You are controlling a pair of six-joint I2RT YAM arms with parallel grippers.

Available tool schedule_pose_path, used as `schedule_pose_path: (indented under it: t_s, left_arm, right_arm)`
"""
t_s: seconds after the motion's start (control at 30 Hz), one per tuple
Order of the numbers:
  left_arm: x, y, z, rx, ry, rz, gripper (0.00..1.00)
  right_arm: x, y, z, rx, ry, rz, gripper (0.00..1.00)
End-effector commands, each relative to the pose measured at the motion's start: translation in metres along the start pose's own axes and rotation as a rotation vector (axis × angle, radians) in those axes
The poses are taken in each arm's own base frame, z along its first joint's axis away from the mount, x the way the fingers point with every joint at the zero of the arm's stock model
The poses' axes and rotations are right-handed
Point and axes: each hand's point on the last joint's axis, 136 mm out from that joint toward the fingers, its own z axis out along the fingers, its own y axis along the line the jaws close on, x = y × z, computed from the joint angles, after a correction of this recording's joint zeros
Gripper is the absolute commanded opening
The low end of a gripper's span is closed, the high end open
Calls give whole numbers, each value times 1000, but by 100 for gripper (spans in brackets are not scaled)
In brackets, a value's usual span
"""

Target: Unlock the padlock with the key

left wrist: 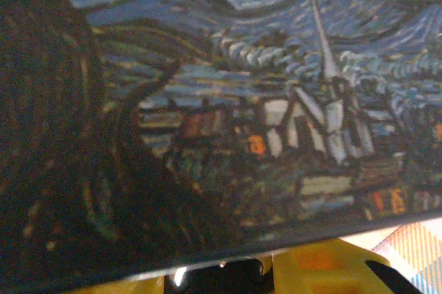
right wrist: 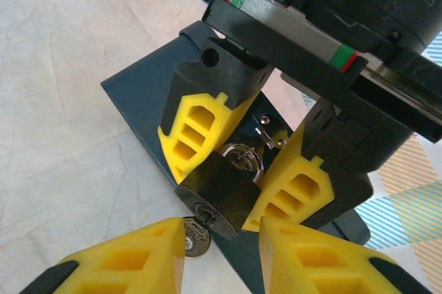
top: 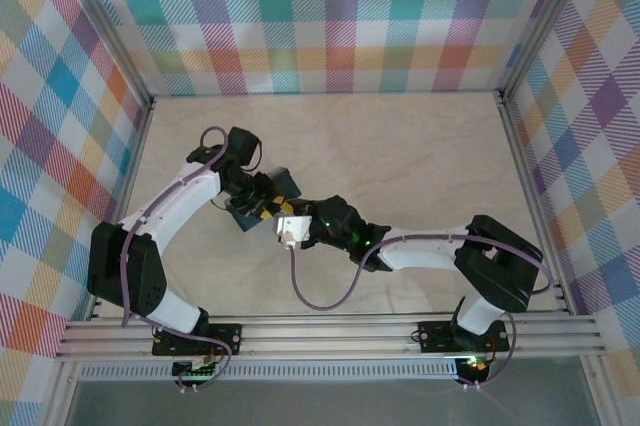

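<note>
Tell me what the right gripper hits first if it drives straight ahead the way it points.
The padlock, its keyhole face dead ahead, clamped in the left gripper. The key sits at the tip of the right gripper, so it may touch first; depth is unclear.

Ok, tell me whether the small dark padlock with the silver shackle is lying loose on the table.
No, the small dark padlock sits pinched between the yellow fingers of the left claw, against the dark blue box.
</note>
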Motion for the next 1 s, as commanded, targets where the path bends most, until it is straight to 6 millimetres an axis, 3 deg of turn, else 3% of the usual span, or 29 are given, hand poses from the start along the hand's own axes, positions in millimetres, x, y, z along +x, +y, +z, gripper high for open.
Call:
schedule_pose_path:
  t_s: [0.0,0.3,0.77,0.97]
  left_arm:
    - [5,-13,-12,37,15,9,0]
    - [4,-13,-13,40,12,4,0]
    - [8,-12,-11,56,30,-2,0]
    - [8,-12,-10,60,33,-4,0]
  right_arm:
    - [-4,2,2,11,-17,-38,31]
    - [11,17,-4,-23,32,-54,31]
    - [6,19,12,-16,33,-57,27]
    - [-3,5,15,55,16,-68,25]
